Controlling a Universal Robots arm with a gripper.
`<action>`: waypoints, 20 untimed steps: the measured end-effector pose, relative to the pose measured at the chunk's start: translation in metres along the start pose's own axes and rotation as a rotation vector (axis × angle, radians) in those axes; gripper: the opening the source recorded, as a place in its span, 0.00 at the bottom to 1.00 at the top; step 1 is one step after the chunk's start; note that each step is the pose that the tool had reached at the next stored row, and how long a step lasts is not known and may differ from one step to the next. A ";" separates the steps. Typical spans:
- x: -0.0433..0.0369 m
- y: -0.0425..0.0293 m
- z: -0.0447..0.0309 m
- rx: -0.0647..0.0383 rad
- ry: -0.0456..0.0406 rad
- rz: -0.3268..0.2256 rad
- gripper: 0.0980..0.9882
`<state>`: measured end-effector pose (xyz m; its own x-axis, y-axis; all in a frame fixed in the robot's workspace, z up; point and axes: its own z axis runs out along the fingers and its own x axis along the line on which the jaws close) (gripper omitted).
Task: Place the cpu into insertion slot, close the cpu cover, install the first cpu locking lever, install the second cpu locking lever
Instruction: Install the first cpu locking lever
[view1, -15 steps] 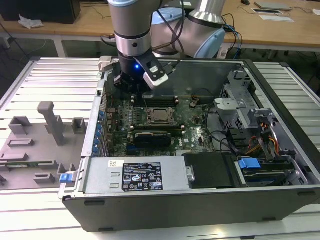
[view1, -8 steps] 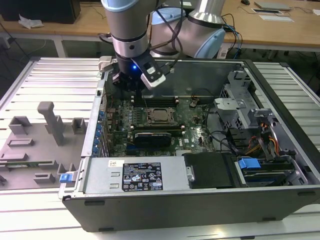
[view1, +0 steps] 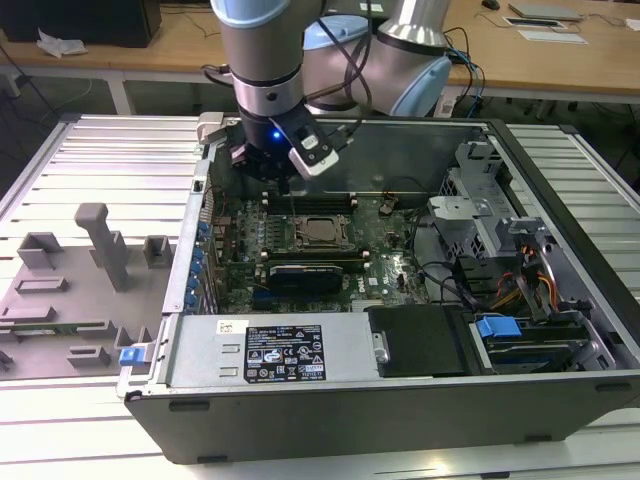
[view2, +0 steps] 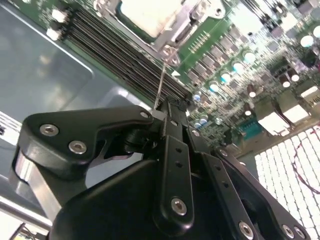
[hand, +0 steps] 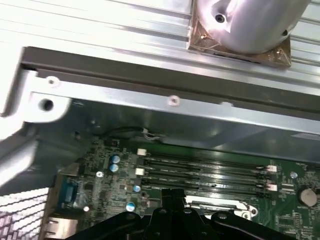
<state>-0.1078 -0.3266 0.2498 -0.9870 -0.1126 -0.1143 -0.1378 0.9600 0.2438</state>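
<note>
1. One gripper (view2: 169, 105), fingers (view2: 175, 145) pressed together, touching one thin lever wire (view2: 161, 82)
2. One cpu (view1: 322, 231) lies in the socket, framed by one cpu cover (view2: 188, 26), at the gripper's 5 o'clock in the exterior view

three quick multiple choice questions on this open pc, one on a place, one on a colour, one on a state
1. Where is the silvery chip?
A) in the socket on the green board
B) on the grey tray outside the case
C) on the wooden desk behind

2. What colour is the tab on the drive bay?
A) red
B) blue
C) yellow

3. How is the pincer?
A) wide open
B) shut on a cable
C) shut on a thin metal lever

Answers:
1 A: the chip lies mid-board.
2 B: the tab is plainly blue.
3 C: the second wrist view shows the fingers closed on the lever.
</note>
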 end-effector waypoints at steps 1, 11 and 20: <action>-0.0030 -0.0007 0.0002 0.000 0.0010 0.000 0.01; -0.0231 -0.0062 0.0039 0.002 -0.0189 -0.005 0.01; -0.0228 -0.0073 0.0060 0.017 -0.1102 -0.030 0.01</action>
<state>-0.0839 -0.3295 0.2448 -0.9673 -0.1135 -0.2268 -0.1649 0.9609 0.2224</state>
